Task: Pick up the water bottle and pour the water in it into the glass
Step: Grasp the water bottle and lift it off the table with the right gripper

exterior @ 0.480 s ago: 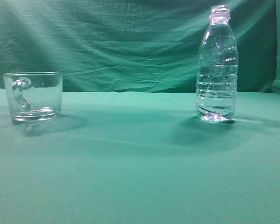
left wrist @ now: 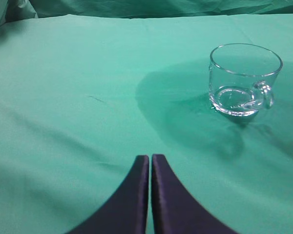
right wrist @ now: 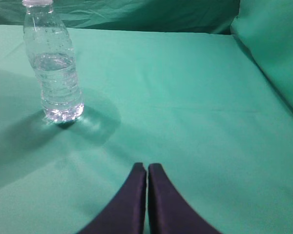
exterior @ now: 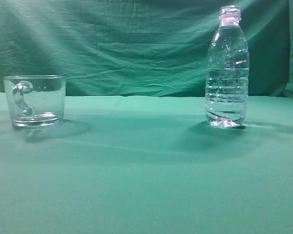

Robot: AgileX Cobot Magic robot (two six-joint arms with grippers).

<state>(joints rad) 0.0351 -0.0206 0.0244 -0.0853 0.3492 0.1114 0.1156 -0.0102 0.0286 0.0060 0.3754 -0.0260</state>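
The water bottle (exterior: 227, 68) stands upright and uncapped at the right of the exterior view; it also shows at the upper left of the right wrist view (right wrist: 53, 68). The water (right wrist: 56, 83) fills about its lower half. The glass (exterior: 35, 100), a clear empty mug with its handle towards the camera, sits at the left; it also shows at the upper right of the left wrist view (left wrist: 244, 79). My left gripper (left wrist: 150, 158) is shut and empty, well short of the glass. My right gripper (right wrist: 147, 167) is shut and empty, apart from the bottle. Neither gripper shows in the exterior view.
A green cloth (exterior: 146, 175) covers the table and hangs as a wrinkled backdrop (exterior: 127, 44) behind it. A fold of cloth rises at the right edge of the right wrist view (right wrist: 278, 53).
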